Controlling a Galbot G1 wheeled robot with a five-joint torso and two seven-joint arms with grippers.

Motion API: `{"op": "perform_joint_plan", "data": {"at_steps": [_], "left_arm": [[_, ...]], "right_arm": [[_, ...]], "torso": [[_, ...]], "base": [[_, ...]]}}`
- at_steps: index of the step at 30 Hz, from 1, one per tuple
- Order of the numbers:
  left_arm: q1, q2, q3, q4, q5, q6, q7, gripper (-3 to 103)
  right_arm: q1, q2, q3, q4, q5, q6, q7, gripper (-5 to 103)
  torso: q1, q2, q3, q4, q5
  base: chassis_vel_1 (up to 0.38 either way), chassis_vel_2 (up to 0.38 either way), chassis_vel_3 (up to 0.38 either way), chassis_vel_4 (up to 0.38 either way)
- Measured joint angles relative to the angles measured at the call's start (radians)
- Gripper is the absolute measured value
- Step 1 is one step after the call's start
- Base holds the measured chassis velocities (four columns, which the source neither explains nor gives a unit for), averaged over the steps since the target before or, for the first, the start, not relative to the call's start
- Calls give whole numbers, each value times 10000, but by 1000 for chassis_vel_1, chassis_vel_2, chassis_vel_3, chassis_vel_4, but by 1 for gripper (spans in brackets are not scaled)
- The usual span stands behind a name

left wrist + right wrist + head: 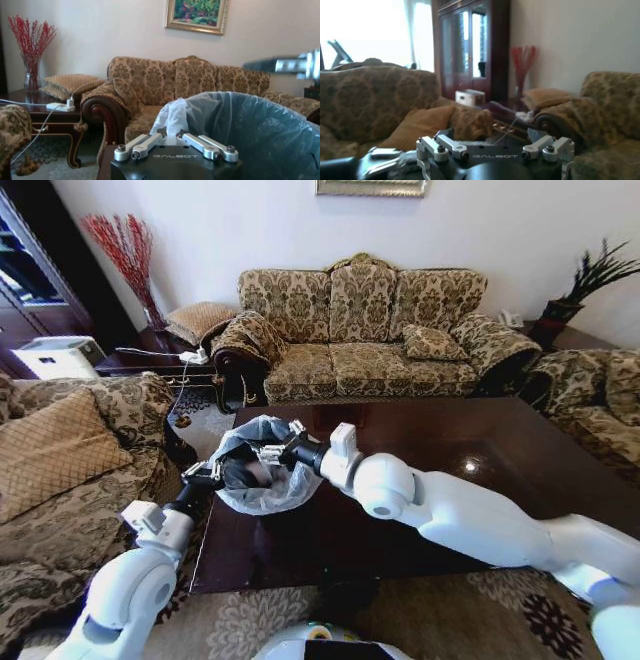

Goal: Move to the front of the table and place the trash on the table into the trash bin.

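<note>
Your table (pixel 480 480) is a large rectangle of dark, glossy reddish-brown wood, set square before the sofa, its top catching a small bright glint of light. You can see no loose trash on its bare surface. Your trash bin (pixel 262 470) sits toward the table's far-left corner, overlapping the edge, a small round dark bin with a pale, bluish, see-through bag puffed up over its rim. In the left wrist view the bag (pixel 250 131) bulges wide and open-mouthed, with a crumpled white fold standing at its near side.
</note>
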Motion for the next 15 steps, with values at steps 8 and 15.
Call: {"op": "perform_joint_plan", "data": {"at_steps": [8,15], "left_arm": [[29,-170,-198,-30,-7,-38,-3,3],[231,-286,-379,-247,-29,-82,-46,3]], "right_arm": [[-2219,-2249,1663,-161,-1209,237,1273,100],[-6787,-2451,4606,-731,-1965,-66,1226,100]], "torso": [[0,0,0,-11,2],[0,0,-1,1,9]], "base": [[0,0,0,0],[0,0,0,0]]}}
